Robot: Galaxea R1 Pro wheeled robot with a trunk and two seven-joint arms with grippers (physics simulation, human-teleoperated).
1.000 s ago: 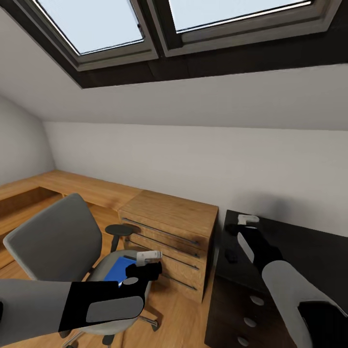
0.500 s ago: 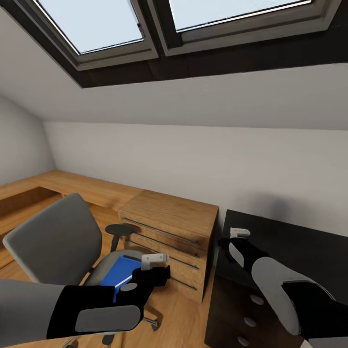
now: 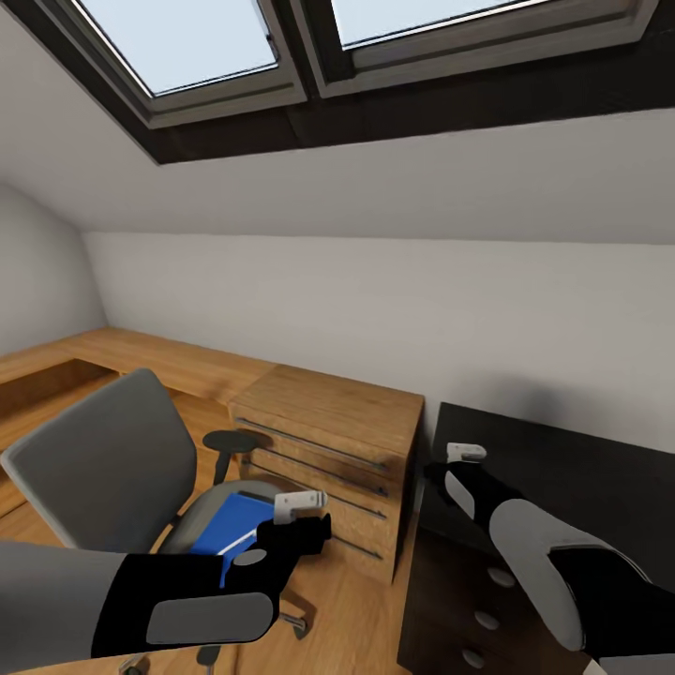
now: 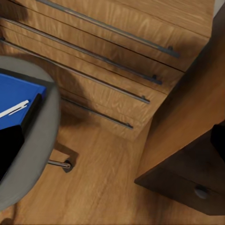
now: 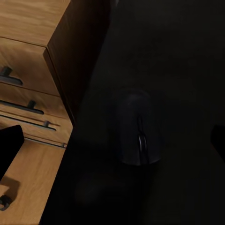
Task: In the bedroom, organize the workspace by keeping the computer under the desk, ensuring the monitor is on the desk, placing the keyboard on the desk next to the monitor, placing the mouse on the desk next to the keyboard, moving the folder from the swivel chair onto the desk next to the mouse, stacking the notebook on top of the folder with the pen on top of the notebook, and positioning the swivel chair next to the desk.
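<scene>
The grey swivel chair (image 3: 94,459) stands at the left with the blue folder (image 3: 230,525) on its seat. A white pen (image 4: 14,108) lies on the folder (image 4: 18,91), beside a dark strip that I cannot tell is the notebook. My left gripper (image 3: 302,511) hangs open just right of the seat, over the floor (image 4: 112,140). The dark mouse (image 5: 138,133) rests on the black desk (image 3: 572,469) near its left end. My right gripper (image 3: 464,455) hovers open above the mouse (image 5: 112,140). Computer, monitor and keyboard are out of view.
A light wooden drawer chest (image 3: 328,436) stands between the chair and the desk. The desk's drawer unit with round knobs (image 3: 487,595) is at the lower right. A low wooden ledge (image 3: 141,361) runs along the wall under the sloped ceiling and skylights (image 3: 197,47).
The left gripper has shifted right, off the chair seat. The right gripper has drawn back toward the desk's left end. The head view has tilted slightly.
</scene>
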